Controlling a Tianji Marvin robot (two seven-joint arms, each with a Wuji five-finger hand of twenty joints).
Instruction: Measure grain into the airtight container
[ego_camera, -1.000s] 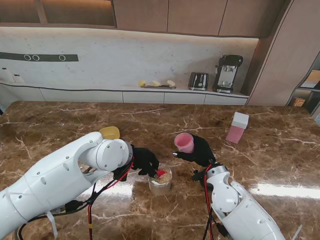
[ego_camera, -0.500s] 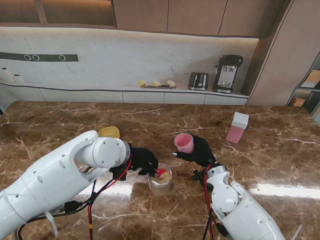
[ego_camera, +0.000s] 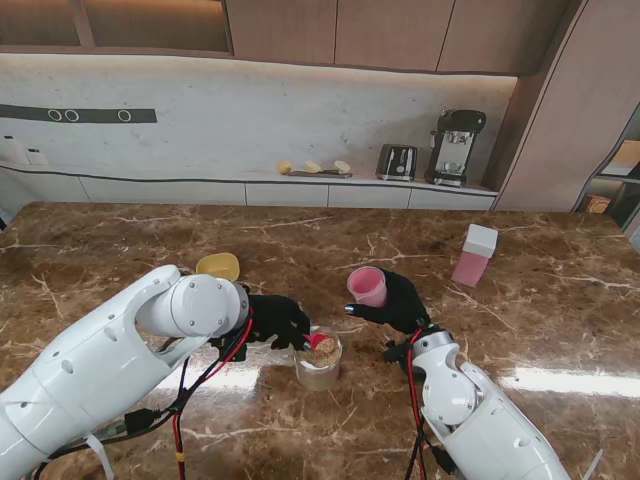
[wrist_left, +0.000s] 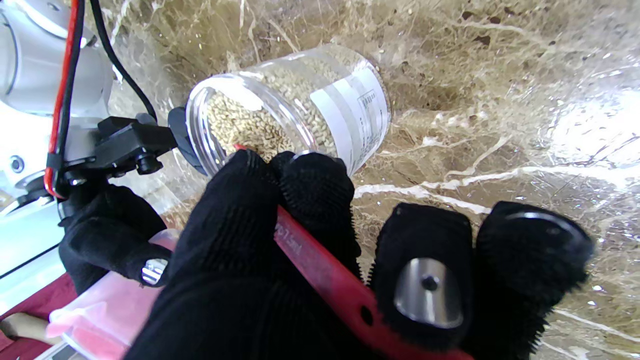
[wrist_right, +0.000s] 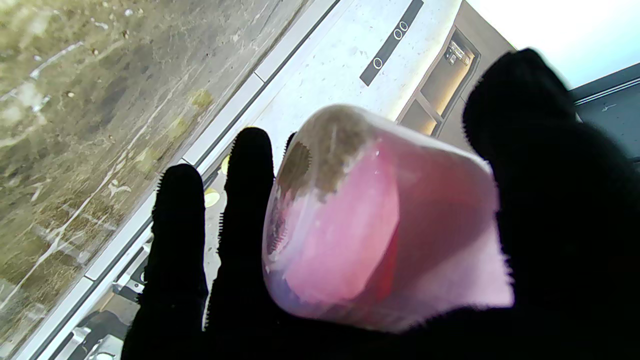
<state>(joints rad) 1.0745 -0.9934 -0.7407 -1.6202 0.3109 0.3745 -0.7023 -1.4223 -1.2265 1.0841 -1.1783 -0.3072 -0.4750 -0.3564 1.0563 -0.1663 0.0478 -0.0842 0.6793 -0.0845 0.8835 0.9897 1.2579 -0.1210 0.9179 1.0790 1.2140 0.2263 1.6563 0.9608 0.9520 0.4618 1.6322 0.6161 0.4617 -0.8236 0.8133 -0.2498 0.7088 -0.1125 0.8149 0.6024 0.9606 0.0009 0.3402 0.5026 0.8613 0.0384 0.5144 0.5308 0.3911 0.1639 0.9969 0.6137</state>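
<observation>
A clear glass jar (ego_camera: 320, 366) (wrist_left: 320, 100) part full of grain stands on the marble between my hands. My left hand (ego_camera: 272, 321) (wrist_left: 280, 260) is shut on a red measuring spoon (ego_camera: 317, 343) (wrist_left: 325, 272), its bowl at the jar's mouth with grain in it. My right hand (ego_camera: 402, 303) (wrist_right: 555, 200) is shut on a translucent pink container (ego_camera: 368, 285) (wrist_right: 380, 225), held off the table to the right of the jar with its mouth upward. The pink container (wrist_left: 105, 310) also shows at the left wrist view's edge.
A yellow lid (ego_camera: 218, 266) lies on the marble table (ego_camera: 540, 320) to the left, farther from me than my left hand. A pink box with a white cap (ego_camera: 474, 254) stands at the far right.
My left forearm has swung to the left and the hand has drawn back slightly, bringing the spoon's bowl up to the jar's mouth. The right hand and the pink container have not moved.
</observation>
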